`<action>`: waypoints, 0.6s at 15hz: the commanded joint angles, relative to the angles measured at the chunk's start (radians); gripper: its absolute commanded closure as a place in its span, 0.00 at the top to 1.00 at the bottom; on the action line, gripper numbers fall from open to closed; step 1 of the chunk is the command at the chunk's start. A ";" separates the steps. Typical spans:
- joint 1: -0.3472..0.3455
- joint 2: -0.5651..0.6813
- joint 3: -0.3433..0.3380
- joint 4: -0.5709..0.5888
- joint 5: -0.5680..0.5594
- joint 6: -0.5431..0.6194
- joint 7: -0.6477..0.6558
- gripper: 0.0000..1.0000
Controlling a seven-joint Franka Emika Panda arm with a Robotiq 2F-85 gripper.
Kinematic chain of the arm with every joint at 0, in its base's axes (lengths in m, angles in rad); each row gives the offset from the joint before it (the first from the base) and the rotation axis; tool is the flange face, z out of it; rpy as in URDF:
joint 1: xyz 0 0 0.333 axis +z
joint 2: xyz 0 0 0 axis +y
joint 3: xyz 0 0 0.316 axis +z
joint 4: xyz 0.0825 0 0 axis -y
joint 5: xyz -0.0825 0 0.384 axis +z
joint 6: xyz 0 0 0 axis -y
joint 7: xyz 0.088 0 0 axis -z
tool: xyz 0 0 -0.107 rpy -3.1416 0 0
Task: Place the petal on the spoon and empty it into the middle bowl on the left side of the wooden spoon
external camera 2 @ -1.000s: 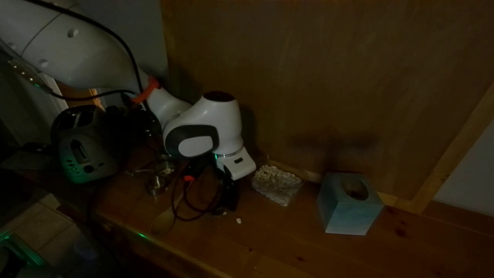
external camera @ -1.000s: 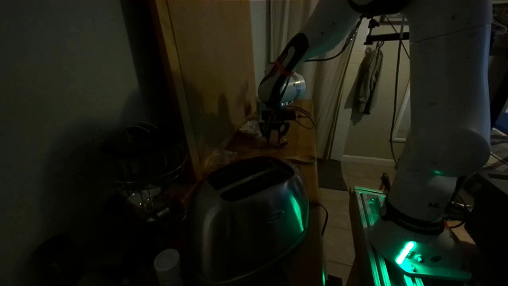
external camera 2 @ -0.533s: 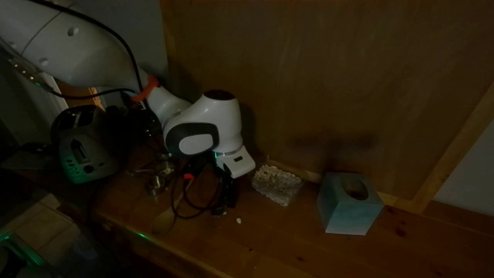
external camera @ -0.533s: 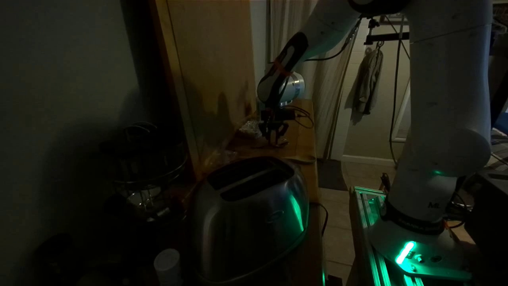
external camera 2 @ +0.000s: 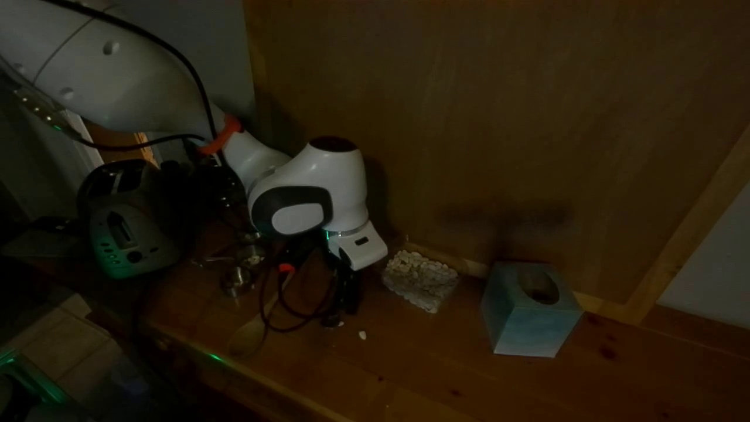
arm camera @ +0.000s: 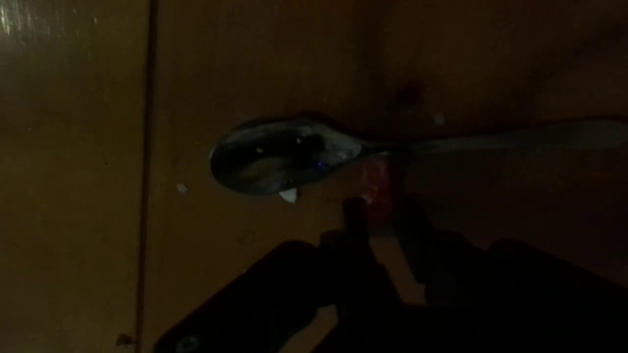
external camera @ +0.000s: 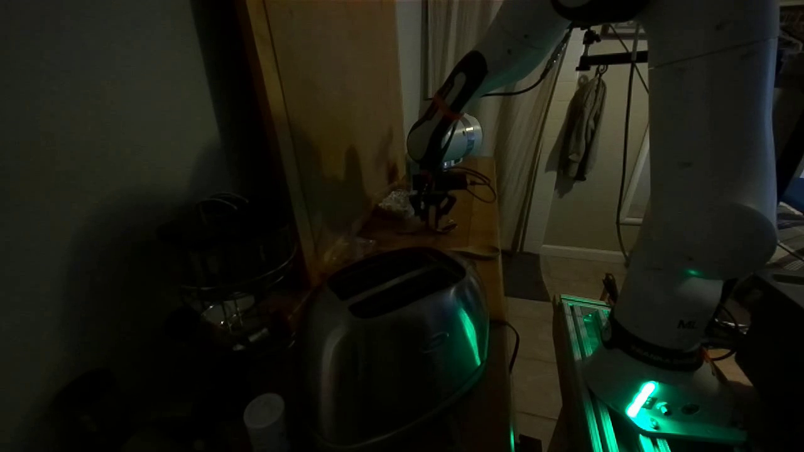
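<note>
In the wrist view a metal spoon [arm camera: 274, 157] lies with its bowl to the left; a red block [arm camera: 377, 189] stands at its neck. My gripper [arm camera: 379, 205] is closing on this block. The gripper also shows in both exterior views, low over the table [external camera: 433, 225] [external camera 2: 340, 316]. A white petal [arm camera: 289, 195] pokes out beside the spoon's bowl; another petal [external camera 2: 362, 335] lies on the table. The wooden spoon [external camera 2: 249, 336] lies near the table edge. Small metal bowls stand left of it: a front one [external camera 2: 237, 281] and one behind with white pieces [external camera 2: 252, 256].
A clear container of white petals [external camera 2: 422, 278] stands by the wooden board [external camera 2: 469, 117]. A blue tissue box [external camera 2: 530, 310] is right of it. A toaster [external camera 2: 129, 223] stands beyond the bowls. A loose cable loop [external camera 2: 266, 316] hangs by the wrist. The scene is dark.
The fingers, apart one second ago, have come closer together. The wrist has barely moved. The bowls, wooden spoon and container have not moved.
</note>
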 commanded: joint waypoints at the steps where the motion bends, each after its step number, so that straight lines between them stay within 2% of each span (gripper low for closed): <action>1: 0.017 0.005 -0.015 0.012 -0.018 -0.020 0.014 0.19; 2: 0.017 0.005 -0.015 0.013 -0.019 -0.020 0.014 0.16; 4: 0.017 0.005 -0.015 0.013 -0.019 -0.019 0.015 0.21; 6: 0.017 0.005 -0.016 0.013 -0.020 -0.018 0.016 0.20; 9: 0.017 0.005 -0.016 0.013 -0.019 -0.021 0.016 0.12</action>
